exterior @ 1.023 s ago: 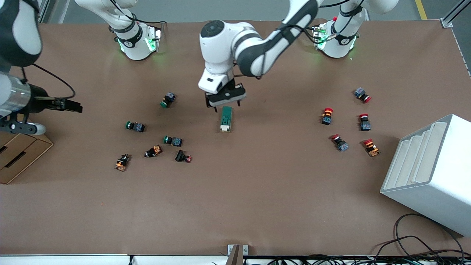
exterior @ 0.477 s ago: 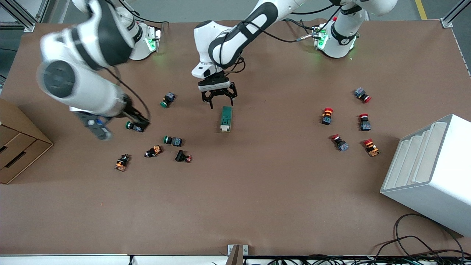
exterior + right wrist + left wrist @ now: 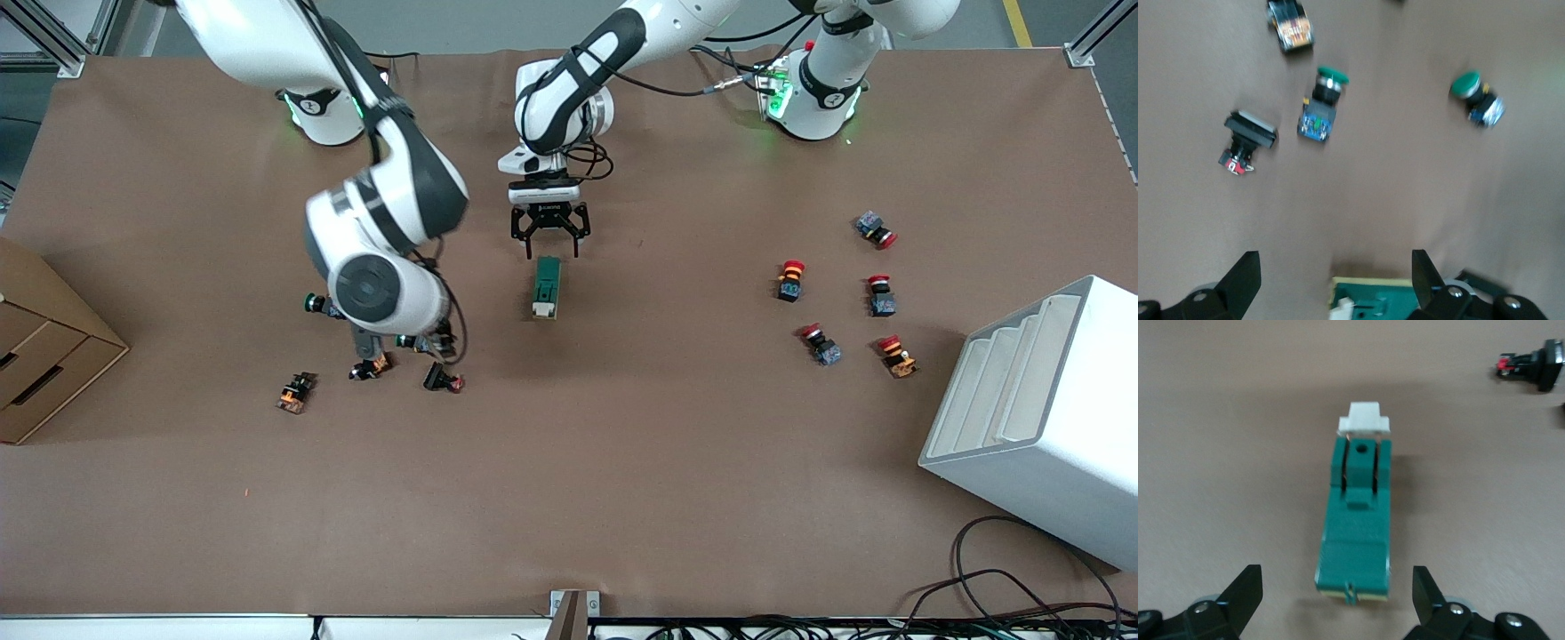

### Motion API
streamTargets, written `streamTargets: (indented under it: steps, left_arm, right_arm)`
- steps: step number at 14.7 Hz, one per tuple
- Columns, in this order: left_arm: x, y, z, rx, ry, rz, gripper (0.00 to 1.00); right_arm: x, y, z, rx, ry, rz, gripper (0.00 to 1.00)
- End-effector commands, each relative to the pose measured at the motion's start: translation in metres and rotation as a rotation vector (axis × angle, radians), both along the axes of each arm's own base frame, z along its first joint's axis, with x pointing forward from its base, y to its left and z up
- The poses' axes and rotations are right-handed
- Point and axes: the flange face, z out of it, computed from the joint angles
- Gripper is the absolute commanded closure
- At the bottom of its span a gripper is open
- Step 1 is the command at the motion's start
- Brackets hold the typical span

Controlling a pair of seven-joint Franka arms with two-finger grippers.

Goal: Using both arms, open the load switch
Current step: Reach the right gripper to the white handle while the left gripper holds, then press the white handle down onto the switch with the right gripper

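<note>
The load switch (image 3: 546, 286) lies flat mid-table, a dark-green block whose white tab (image 3: 543, 309) points toward the front camera. My left gripper (image 3: 549, 242) hangs open over the table at the switch's green end. In the left wrist view the load switch (image 3: 1358, 520) lies lengthwise between the spread fingers of the left gripper (image 3: 1336, 581), untouched. My right arm (image 3: 373, 289) reaches in over the green buttons and hides its own hand in the front view. In the right wrist view the right gripper (image 3: 1335, 270) is open, with the load switch's (image 3: 1385, 301) tab end just below it.
Green-capped push buttons (image 3: 418, 340) and orange and black ones (image 3: 442, 380) lie under and beside the right arm. Red-capped buttons (image 3: 789, 280) cluster toward the left arm's end, by a white rack (image 3: 1040, 418). A cardboard box (image 3: 44, 356) sits at the right arm's end.
The right arm has swung from the table's end in over the green buttons, toward the switch. The left gripper stayed at the switch's green end, but came down lower toward it.
</note>
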Motion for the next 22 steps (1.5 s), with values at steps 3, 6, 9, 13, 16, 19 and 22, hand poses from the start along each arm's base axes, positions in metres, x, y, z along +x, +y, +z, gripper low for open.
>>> streamTargets:
  steps: [3, 6, 9, 13, 16, 19, 22]
  left_arm:
    - [-0.017, -0.001, -0.022, -0.04, -0.091, -0.087, 0.01]
    - [-0.015, 0.004, -0.03, -0.024, -0.132, -0.104, 0.02]
    - [-0.014, 0.007, -0.038, 0.007, -0.182, -0.082, 0.02]
    - [-0.015, 0.008, -0.038, 0.006, -0.191, -0.083, 0.02]
    - [-0.014, 0.006, -0.036, 0.001, -0.193, -0.081, 0.01]
    - [-0.014, 0.005, -0.035, -0.001, -0.193, -0.082, 0.01]
    - [-0.012, 0.006, -0.036, 0.0, -0.193, -0.079, 0.01]
  right_arm:
    - [-0.005, 0.066, -0.056, -0.038, 0.008, -0.127, 0.0]
    - [-0.019, 0.087, -0.08, -0.013, 0.052, -0.17, 0.0]
    - [-0.035, 0.106, -0.102, -0.015, 0.073, -0.163, 0.0]
    - [-0.057, 0.127, -0.112, -0.013, 0.107, -0.141, 0.0]
    - [-0.068, 0.131, -0.114, -0.016, 0.159, -0.128, 0.0]
    - [-0.074, 0.128, -0.114, -0.045, 0.209, -0.107, 0.0]
    - [-0.078, 0.129, -0.114, -0.052, 0.225, -0.1, 0.0]
